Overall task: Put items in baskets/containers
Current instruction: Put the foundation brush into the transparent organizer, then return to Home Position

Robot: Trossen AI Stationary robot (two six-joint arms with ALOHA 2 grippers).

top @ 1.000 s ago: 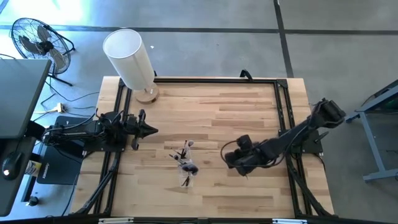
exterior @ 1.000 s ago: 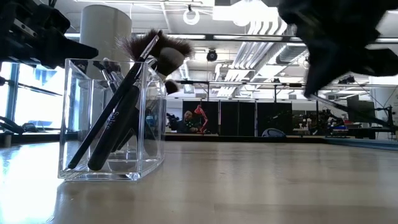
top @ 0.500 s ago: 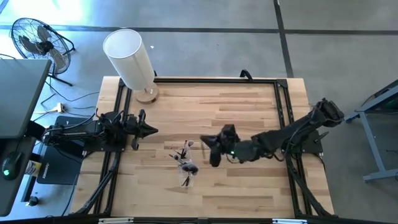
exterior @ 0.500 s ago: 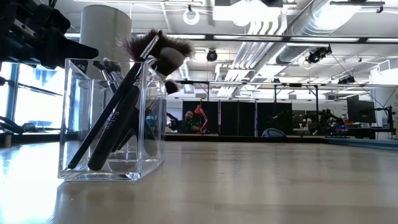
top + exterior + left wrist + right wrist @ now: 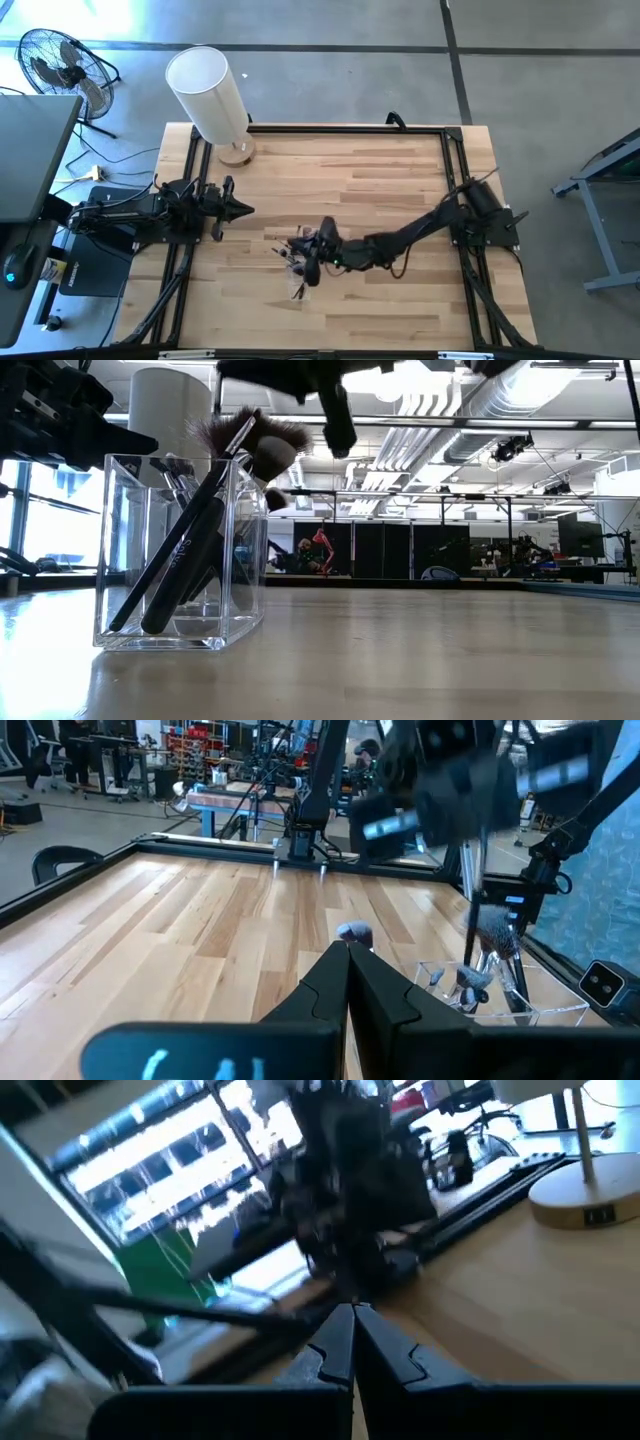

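My right claw, clenched on a thin brush, has swung from the counter's four o'clock side to hover over the clear cup. Other brushes already stand inside at centre, but I judge loading unfinished. Left claw waits clenched at nine o'clock.

Both arms were matte black, built of chunky jointed segments. The right arm carried thin dark cables looping beside its links (one arced under the forearm) and a small greenish light near its wrist. The left arm was bulkier at its base, with cables trailing off. Each wrist ended in two black, wedge-shaped fingers tapering to a point.
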